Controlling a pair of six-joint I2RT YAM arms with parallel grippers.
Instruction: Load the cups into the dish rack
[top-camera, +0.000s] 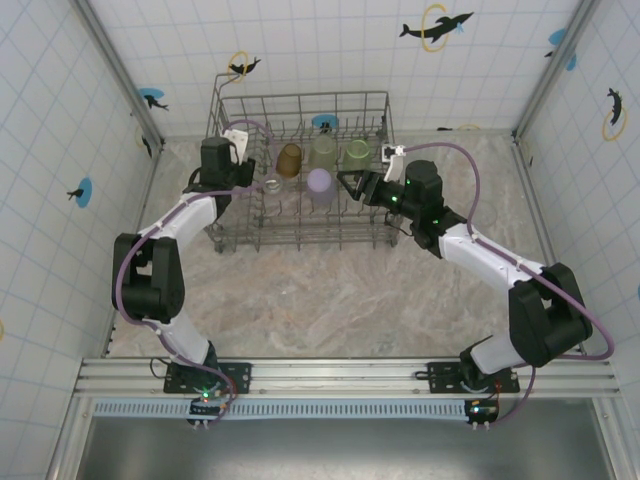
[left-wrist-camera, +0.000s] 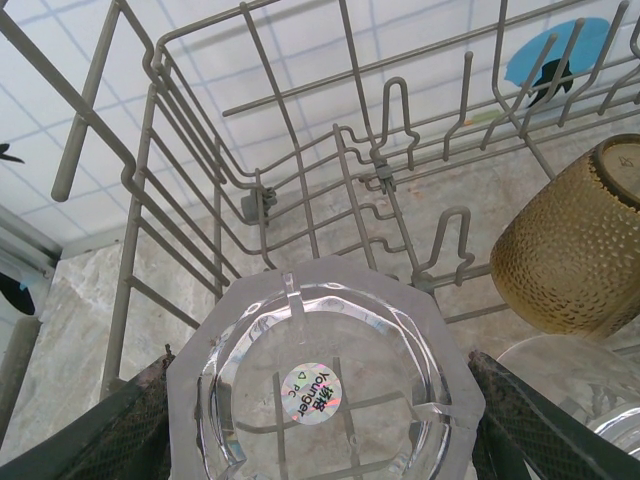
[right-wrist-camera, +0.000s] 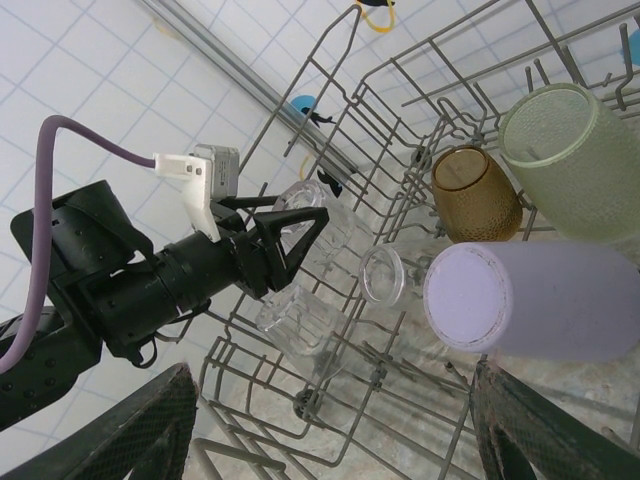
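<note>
The grey wire dish rack (top-camera: 300, 98) stands at the back of the table. Inside it are an amber cup (top-camera: 289, 160), two pale green cups (top-camera: 323, 150) (top-camera: 357, 152) and a lilac cup (top-camera: 320, 183). My left gripper (top-camera: 238, 168) reaches in over the rack's left side. In the left wrist view it (left-wrist-camera: 320, 430) is shut on a clear cup (left-wrist-camera: 325, 385), whose stickered base faces the camera. My right gripper (top-camera: 352, 185) hangs at the rack's right side. In the right wrist view it (right-wrist-camera: 330, 440) is open over the wires, with nothing between its fingers.
Another clear cup (right-wrist-camera: 300, 310) lies on the rack's tines below the left gripper, and a third (right-wrist-camera: 385, 275) lies beside the lilac cup (right-wrist-camera: 530, 300). Upright tines (left-wrist-camera: 400, 120) and tall grid walls (left-wrist-camera: 150, 200) surround the left gripper. Tiled walls enclose the marble table (top-camera: 330, 300).
</note>
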